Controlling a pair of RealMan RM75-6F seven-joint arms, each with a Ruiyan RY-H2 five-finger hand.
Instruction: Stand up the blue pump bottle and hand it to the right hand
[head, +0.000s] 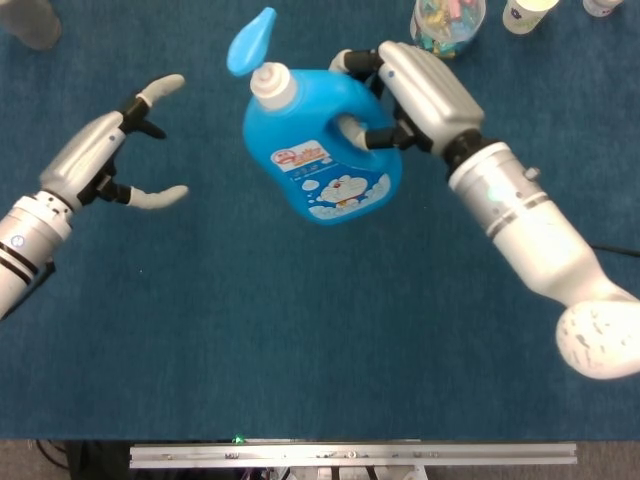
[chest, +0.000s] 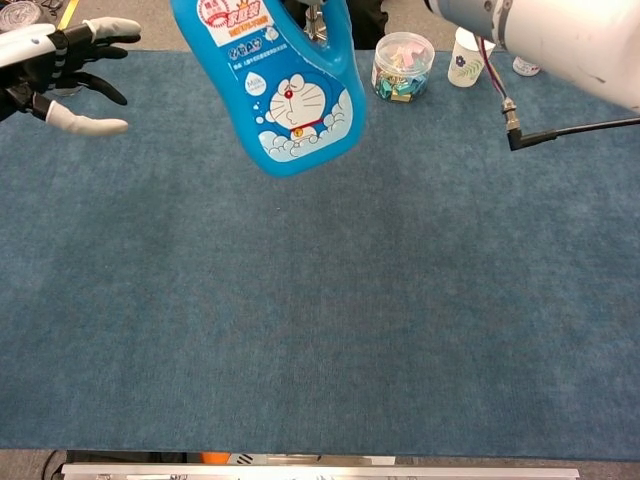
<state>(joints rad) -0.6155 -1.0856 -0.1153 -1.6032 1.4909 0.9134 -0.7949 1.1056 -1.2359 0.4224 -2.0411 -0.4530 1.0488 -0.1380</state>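
Both hands show: the right hand, upper right of centre, grips the handle of the blue plastic pump bottle with a cartoon label, lifted clear of the blue cloth table, neck tilted up-left. The left hand, far left, hangs empty with fingers spread, well apart. In the chest view the pump top is cut off.

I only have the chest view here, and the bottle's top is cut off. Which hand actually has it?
Observer: The right hand grips the blue pump bottle through its handle, as the head view shows.
Operator: Is the pump head intact?
Observer: Yes, the light blue pump nozzle sits on the white collar.
Operator: Is the left hand touching it?
Observer: No. The left hand is apart from the bottle, fingers spread, holding nothing.
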